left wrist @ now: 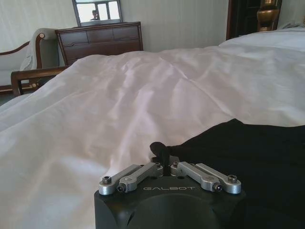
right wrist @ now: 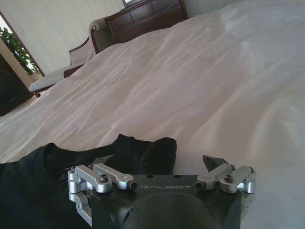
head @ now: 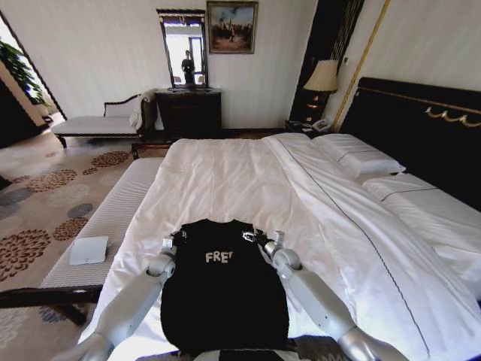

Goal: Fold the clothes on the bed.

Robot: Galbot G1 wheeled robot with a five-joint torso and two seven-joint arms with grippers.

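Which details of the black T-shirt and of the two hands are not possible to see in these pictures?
1. Head view: the bottom hem of the T-shirt is lost at the lower picture edge, where it merges with dark robot parts.
2. Head view: the end of the white lettering is partly unreadable in the middle of the chest.
3. Left wrist view: whether the shut left hand pinches fabric, since its dark fingertips blend into the black cloth.

Head overlooks bed (head: 248, 180), wrists skim low
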